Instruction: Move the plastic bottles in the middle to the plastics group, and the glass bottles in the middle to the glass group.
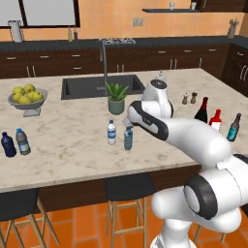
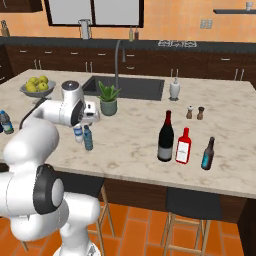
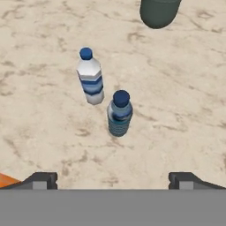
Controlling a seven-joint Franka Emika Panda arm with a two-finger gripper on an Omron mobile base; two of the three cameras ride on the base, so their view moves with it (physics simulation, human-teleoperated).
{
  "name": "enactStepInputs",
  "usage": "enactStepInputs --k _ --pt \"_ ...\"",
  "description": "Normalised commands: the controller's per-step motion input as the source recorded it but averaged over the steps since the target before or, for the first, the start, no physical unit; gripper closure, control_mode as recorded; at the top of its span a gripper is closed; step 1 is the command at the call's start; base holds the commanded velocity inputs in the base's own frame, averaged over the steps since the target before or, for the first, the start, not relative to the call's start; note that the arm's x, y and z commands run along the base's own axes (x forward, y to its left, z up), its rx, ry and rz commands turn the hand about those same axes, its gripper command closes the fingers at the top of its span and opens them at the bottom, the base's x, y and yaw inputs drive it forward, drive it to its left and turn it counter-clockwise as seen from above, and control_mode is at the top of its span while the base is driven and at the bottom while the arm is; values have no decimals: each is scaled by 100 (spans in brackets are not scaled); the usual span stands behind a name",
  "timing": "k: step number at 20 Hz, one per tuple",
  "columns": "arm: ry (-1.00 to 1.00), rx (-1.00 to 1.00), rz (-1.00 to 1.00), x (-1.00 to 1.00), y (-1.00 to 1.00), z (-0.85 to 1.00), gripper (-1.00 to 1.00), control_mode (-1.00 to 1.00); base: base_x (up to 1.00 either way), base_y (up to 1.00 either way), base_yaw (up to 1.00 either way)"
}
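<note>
While my pincer (image 3: 113, 178) hangs spread wide above the pale marble counter (image 1: 72, 140), with nothing between its dark tips, the two small plastic water bottles stand upright almost straight below me. The teal-tinted, ribbed one with a dark blue cap (image 3: 119, 113) is nearer; the clear whitish one with a blue band and blue cap (image 3: 91, 78) stands just beside it, apart but only narrowly.

That narrow gap is my main worry. If I come down on the teal bottle, one tip could clip the whitish neighbour and tip it over, and a light bottle would likely roll. A thin plastic wall may also buckle or slip if I pinch too high, near the cap.

The dark green plant pot (image 3: 159, 11) sits just beyond them, another thing to catch on the lift.

The plastics pair, a dark navy bottle (image 1: 8, 144) and a greyish clear one (image 1: 22, 141), waits far along the counter, so a loose hold could drop the load midway.

No label is legible; the blue band carries no writing I can read.
</note>
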Motion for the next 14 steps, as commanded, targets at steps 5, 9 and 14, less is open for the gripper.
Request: enactStepInputs --k 5,9,14 --pt "-8 -1 -11 17 3 -12 -100 -100 0 0 0" --pt "-11 0 -8 4 11 -18 -100 -100 0 0 0" --pt "-9 1 -1 7 4 -32 -100 -100 0 0 0"
